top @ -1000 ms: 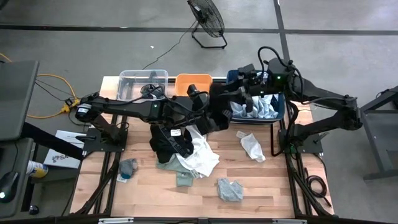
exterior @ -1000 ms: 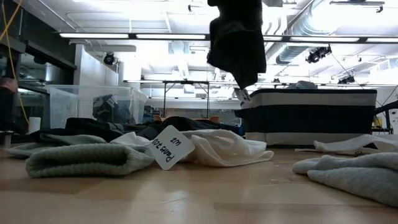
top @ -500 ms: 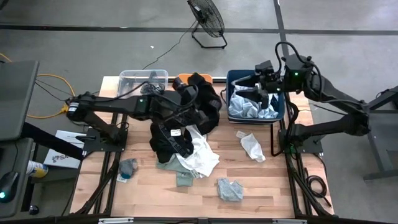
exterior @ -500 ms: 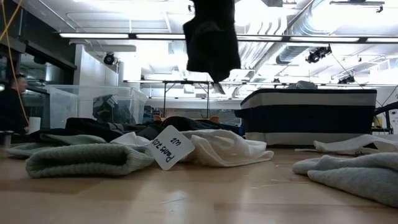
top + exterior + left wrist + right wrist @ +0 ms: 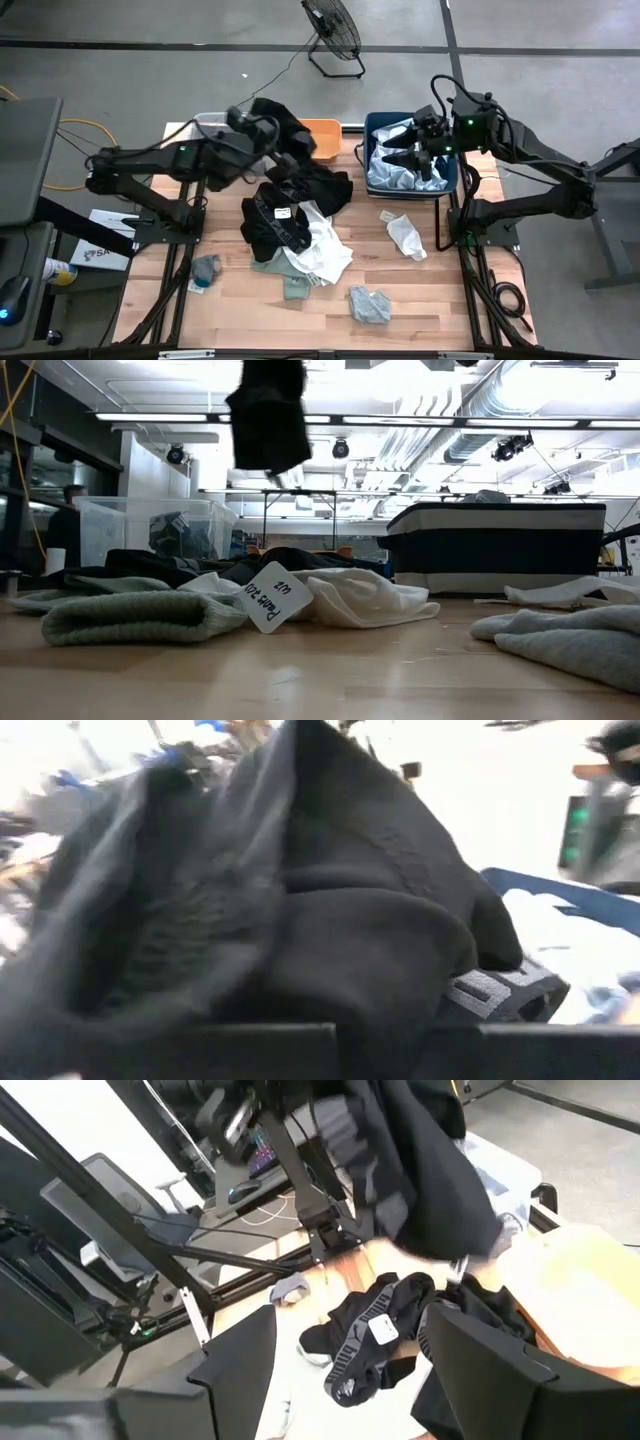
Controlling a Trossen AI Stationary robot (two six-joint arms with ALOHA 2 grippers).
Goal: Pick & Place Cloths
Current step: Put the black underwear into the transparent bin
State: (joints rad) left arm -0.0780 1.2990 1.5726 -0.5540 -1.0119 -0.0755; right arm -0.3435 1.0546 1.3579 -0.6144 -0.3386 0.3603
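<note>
Carrying a black garment [image 5: 283, 128] in my left gripper [image 5: 252, 126], I am holding it pinched high over the far side of the table, between the clear bin [image 5: 208, 124] and the orange bin [image 5: 322, 133]. It is hanging loose, so a trailing fold could, I think, catch a bin rim or slip free if I swing on too fast. My right gripper [image 5: 408, 152] is hovering over the navy bin [image 5: 450, 178] and its pale blue cloths [image 5: 398, 178], fingers spread wide and empty. A second ago the black garment was hanging beside the navy bin; now I am holding it well to the left. The pile [image 5: 295, 225] mid-table is lying unchanged.
</note>
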